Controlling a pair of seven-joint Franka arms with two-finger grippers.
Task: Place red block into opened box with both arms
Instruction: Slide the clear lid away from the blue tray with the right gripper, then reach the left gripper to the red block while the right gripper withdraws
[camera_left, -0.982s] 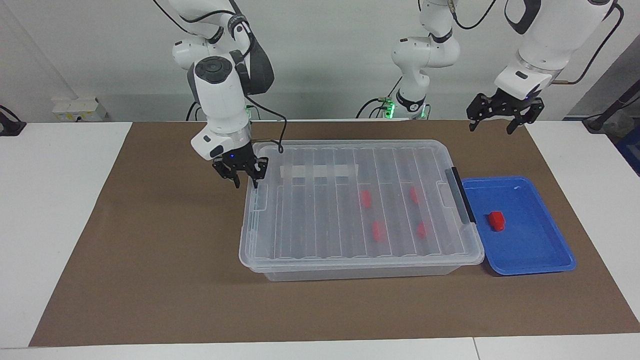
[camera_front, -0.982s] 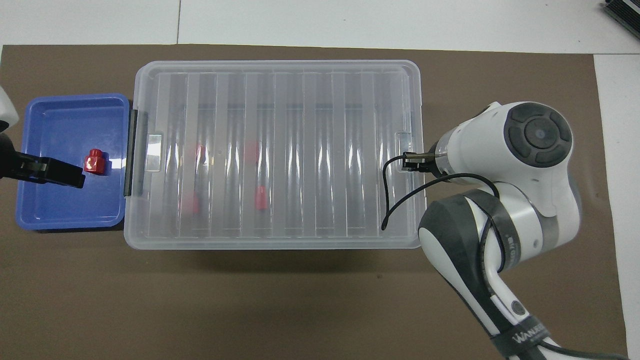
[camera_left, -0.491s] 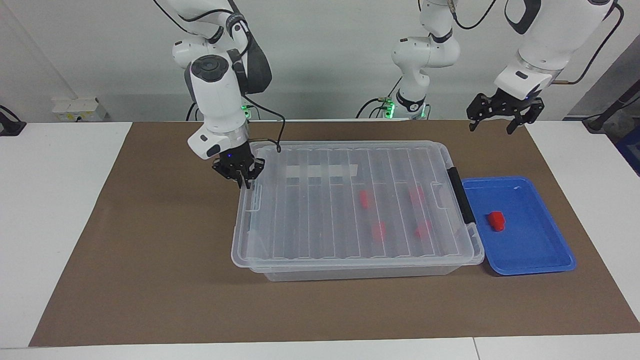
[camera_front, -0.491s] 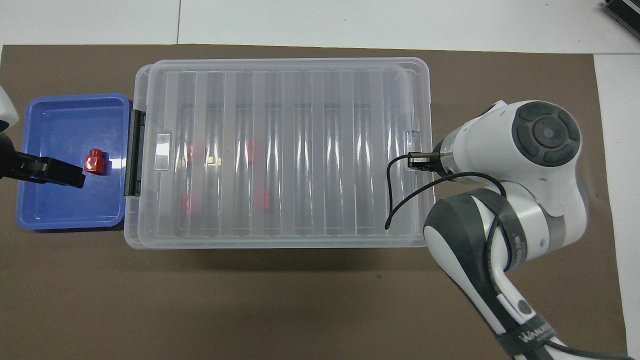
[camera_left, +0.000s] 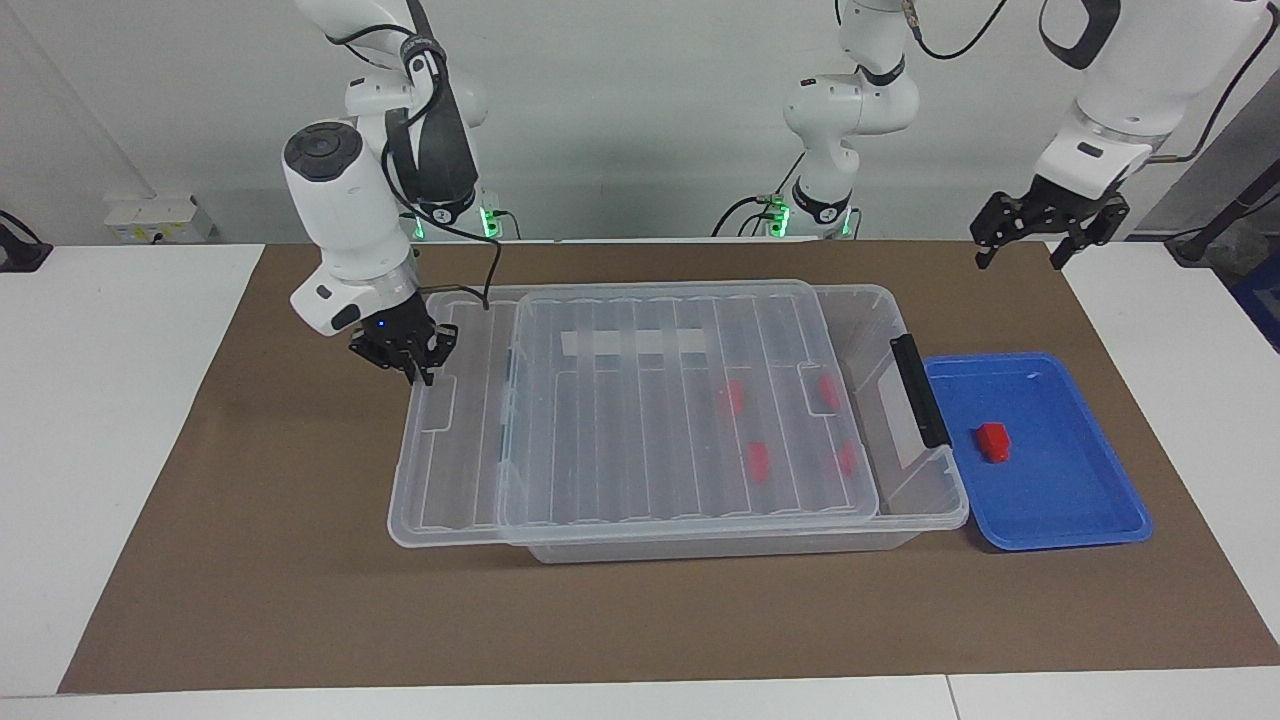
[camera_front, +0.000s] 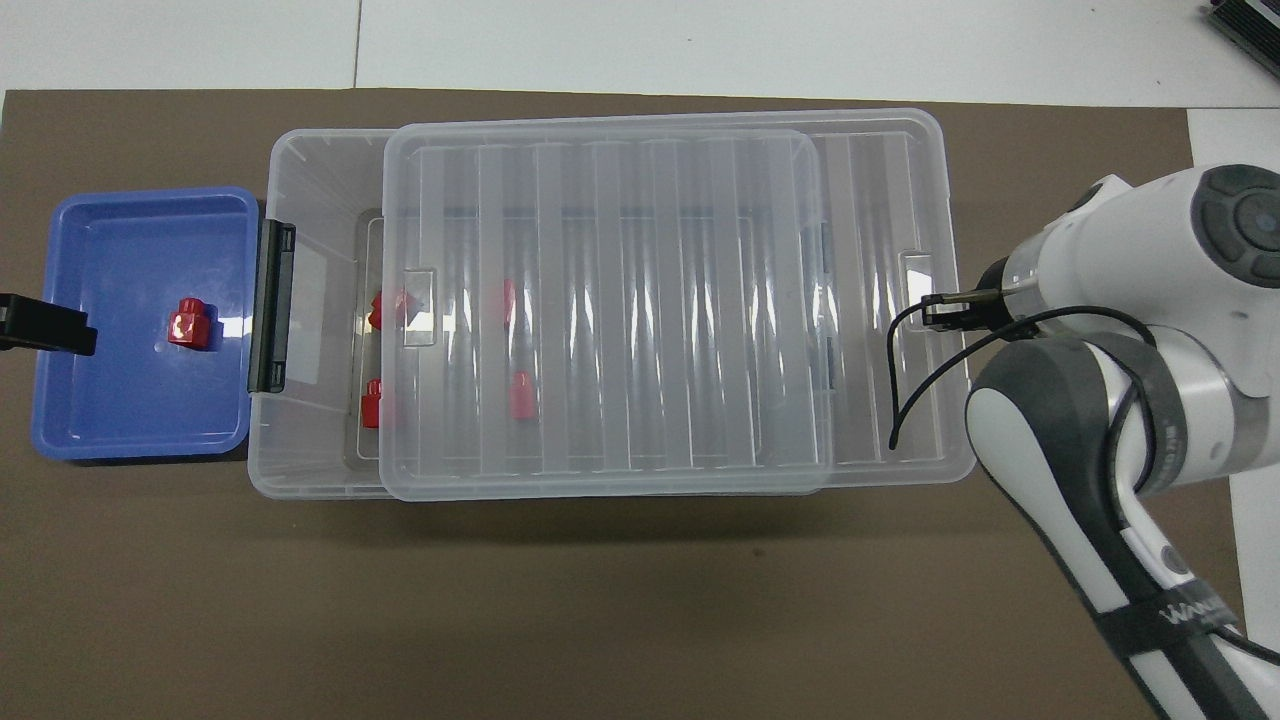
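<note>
Red block (camera_left: 993, 441): in blue tray (camera_left: 1090, 520) at box's (camera_left: 915, 500) 3 o'clock (facing view). Right gripper (camera_left: 405, 352) pinches the lid's (camera_left: 640, 440) edge, lid half-off. Left gripper (camera_left: 1048, 218) spread wide, holding nothing, above the mat (camera_left: 250, 560).

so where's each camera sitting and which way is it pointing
Facing view: high across the table, looking back at the robots; shows both arms, the right gripper shut on the lid edge, the left gripper open and waiting in the air above the tray end.
Overhead view: high above the robots' end, looking forward and steeply down; shows the right arm and only the left gripper's tip.
Shared: the box, its slid lid, the tray with the block.
</note>
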